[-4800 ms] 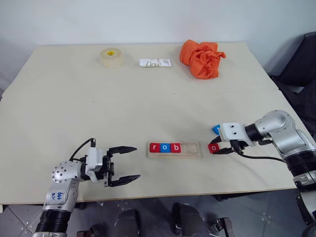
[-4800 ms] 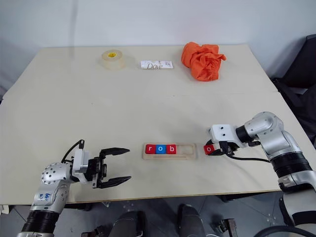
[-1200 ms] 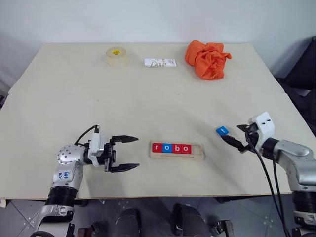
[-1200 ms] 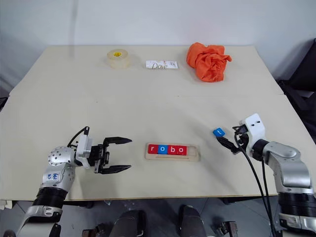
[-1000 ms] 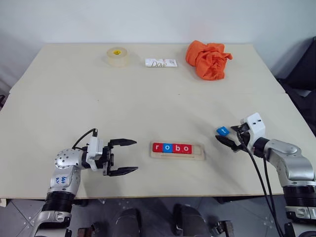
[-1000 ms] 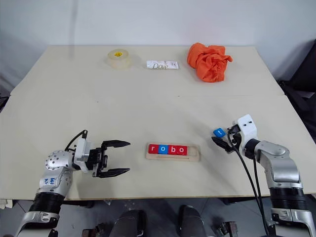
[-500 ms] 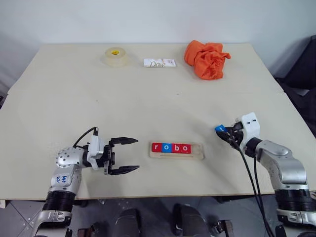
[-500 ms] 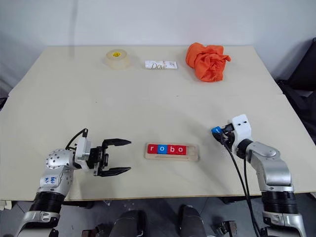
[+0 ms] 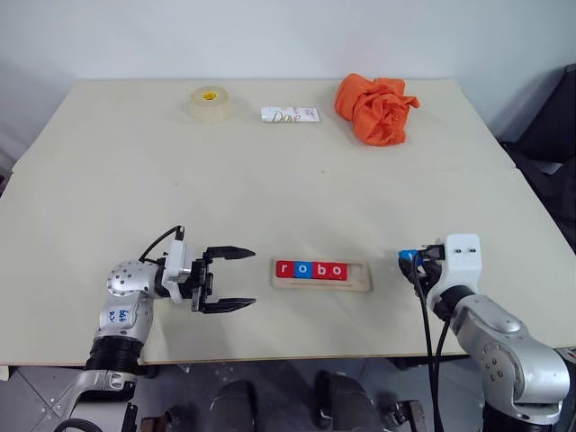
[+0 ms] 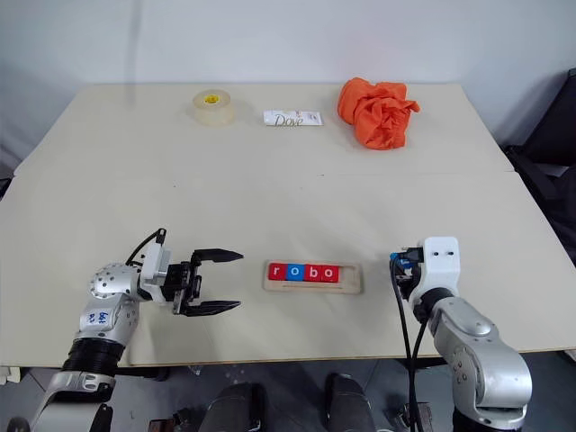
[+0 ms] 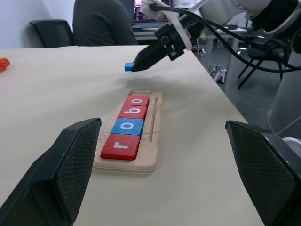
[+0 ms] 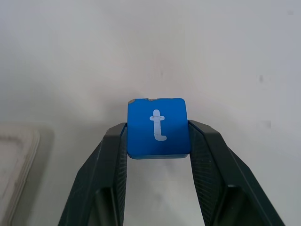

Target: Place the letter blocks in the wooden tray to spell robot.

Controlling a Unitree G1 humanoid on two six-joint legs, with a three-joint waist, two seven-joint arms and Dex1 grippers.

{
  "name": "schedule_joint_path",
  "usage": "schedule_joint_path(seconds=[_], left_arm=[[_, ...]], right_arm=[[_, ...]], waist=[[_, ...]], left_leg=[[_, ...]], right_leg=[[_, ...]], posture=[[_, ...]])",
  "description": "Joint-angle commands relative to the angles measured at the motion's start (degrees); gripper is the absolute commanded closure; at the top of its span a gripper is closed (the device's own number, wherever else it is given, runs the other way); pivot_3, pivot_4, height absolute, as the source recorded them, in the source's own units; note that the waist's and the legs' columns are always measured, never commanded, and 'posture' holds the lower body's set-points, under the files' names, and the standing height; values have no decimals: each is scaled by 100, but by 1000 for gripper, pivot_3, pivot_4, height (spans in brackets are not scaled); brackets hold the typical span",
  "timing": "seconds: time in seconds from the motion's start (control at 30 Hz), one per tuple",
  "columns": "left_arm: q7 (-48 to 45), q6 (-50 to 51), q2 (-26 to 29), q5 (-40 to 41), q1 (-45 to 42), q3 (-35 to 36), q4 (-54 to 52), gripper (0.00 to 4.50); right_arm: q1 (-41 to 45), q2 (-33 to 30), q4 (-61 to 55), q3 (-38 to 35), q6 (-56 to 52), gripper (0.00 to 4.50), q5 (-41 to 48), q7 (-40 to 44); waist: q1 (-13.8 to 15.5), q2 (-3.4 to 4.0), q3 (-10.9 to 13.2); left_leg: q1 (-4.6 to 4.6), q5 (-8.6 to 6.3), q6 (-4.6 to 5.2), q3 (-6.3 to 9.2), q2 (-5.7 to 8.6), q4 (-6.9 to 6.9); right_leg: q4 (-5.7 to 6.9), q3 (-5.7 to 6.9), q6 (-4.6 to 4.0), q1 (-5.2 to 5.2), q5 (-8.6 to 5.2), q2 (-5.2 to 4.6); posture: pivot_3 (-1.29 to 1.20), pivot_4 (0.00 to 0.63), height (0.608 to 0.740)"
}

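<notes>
The wooden tray lies near the table's front edge, in the middle. Four letter blocks fill it from its left end: red r, blue o, red b and red o; its right end slot is bare. My right gripper hovers to the right of the tray, shut on a blue t block that it pinches by two opposite sides. That block hangs above the table beyond the tray's far end. My left gripper stands open and empty left of the tray, pointing at it.
At the table's far side stand a tape roll, a white Dove bar and a crumpled orange cloth. A dark chair stands off the table's right side. Bare tabletop lies between the tray and those far objects.
My right gripper, open beside the blue t block a second ago, has shut on it, lifted it and drawn back toward the front edge. The left gripper has stayed put.
</notes>
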State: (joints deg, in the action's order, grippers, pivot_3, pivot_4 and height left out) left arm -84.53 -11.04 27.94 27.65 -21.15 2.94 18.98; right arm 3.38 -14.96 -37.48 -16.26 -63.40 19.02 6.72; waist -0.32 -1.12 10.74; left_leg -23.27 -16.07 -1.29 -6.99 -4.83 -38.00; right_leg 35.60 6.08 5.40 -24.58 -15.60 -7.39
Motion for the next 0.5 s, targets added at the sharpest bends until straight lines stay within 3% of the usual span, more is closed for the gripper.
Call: schedule_joint_path(seconds=[0.03, 0.13, 0.23, 0.4, 0.43, 0.5], left_arm=[[-67, -5, 9, 33, -88, 10, 15, 0], [-75, -3, 14, 33, -111, 18, 30, 0], [-95, -6, 44, 46, -71, 38, 4, 0], [-78, -27, 32, 38, -42, 53, 4, 0], [-78, -40, 21, 34, -46, 50, 20, 0], [-73, -63, -8, 26, -58, 40, 46, 0]], right_arm=[[-26, 101, -148, 26, 9, 3044, -37, -149], [-103, 89, -154, 63, 54, 3044, -21, -133], [-193, -82, -225, 99, 184, 2005, -3, 20], [-121, -961, -220, 22, 331, 329, 290, 880], [-85, -1236, -178, 28, 406, 59, 366, 1163], [-76, -1848, -60, 91, 614, 59, 504, 1823]], waist=[[1, 0, 0], [5, 0, 0], [5, 0, 0], [8, 0, 0], [7, 0, 0], [4, 0, 0]], left_leg=[[0, 0, 0, 0, 0, 0], [0, 0, 0, 1, 0, 0], [-1, 0, 1, 1, 0, 2], [-1, -1, 2, 2, 2, 2], [-1, -1, 2, 2, 2, 2], [0, -1, 3, 2, 1, 3]], right_leg=[[0, 0, 0, 0, 0, 0], [0, 0, 0, 0, 0, 0], [-2, 0, 0, 0, 0, 0], [-5, 0, 1, 2, 0, -1], [-5, 0, 1, 1, 0, -1], [-6, 0, 1, 1, 0, 0]], posture=[[0, 150, 740], [0, 150, 740], [0, 150, 740], [0, 150, 740], [0, 150, 740], [0, 150, 740]])
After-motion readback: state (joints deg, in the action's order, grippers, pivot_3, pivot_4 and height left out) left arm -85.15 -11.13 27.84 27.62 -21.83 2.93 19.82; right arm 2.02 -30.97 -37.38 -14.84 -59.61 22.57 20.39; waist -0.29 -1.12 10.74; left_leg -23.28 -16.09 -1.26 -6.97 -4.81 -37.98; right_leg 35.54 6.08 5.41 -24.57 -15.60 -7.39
